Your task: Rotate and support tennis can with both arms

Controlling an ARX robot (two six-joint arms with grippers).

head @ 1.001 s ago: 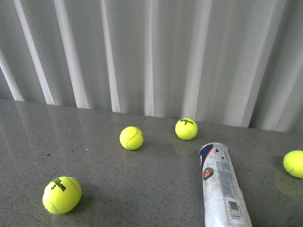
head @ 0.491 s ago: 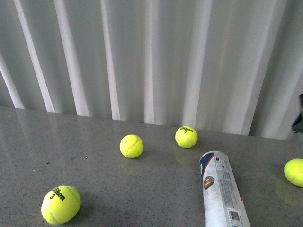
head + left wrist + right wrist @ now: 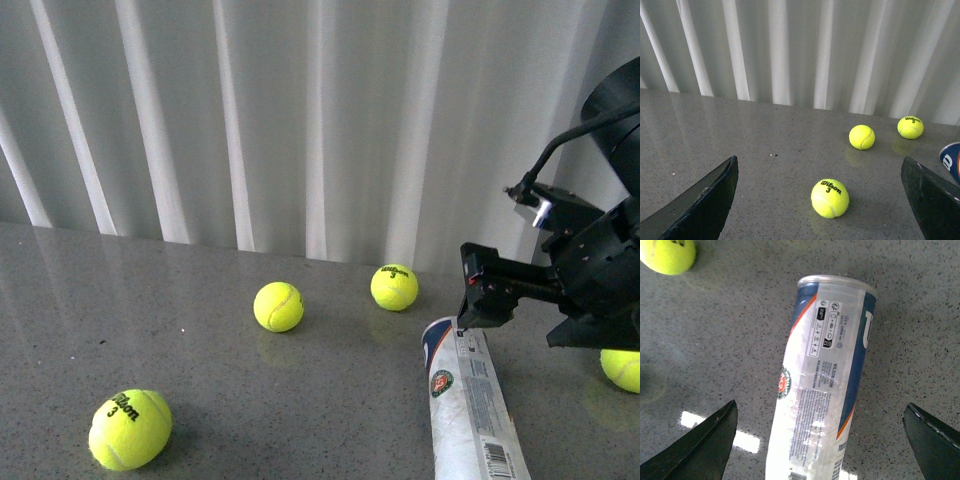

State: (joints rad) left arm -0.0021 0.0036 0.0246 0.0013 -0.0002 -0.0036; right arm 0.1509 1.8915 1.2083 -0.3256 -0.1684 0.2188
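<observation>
**Clear plastic tennis can (image 3: pixel 468 400) down on its side, right tool (image 3: pixel 478 288) spread above it**

Lying lengthwise on the grey speckled counter (image 3: pixel 150 300), right of middle, with the rimmed end pointing far and the near end cut off by the picture's edge. Wrapped in a dark blue and white label with an orange stripe along the blue, a round red-green emblem on the left flank, small print in a white panel and a barcode toward the near end. Cloudy where bare.

Hovering over the far end, the right tool: wide open, gripping nothing, one finger to each side of the tube and clear of it. Left tool (image 3: pixel 818 159), seen only from its own wrist camera, likewise wide open and empty.

Scattered about, four yellow tennis balls: near left (image 3: pixel 130 429), middle (image 3: pixel 278 306), far beside the can's end (image 3: pixel 394 287), right edge (image 3: pixel 622 368). Behind, a white pleated curtain (image 3: pixel 300 120).
</observation>
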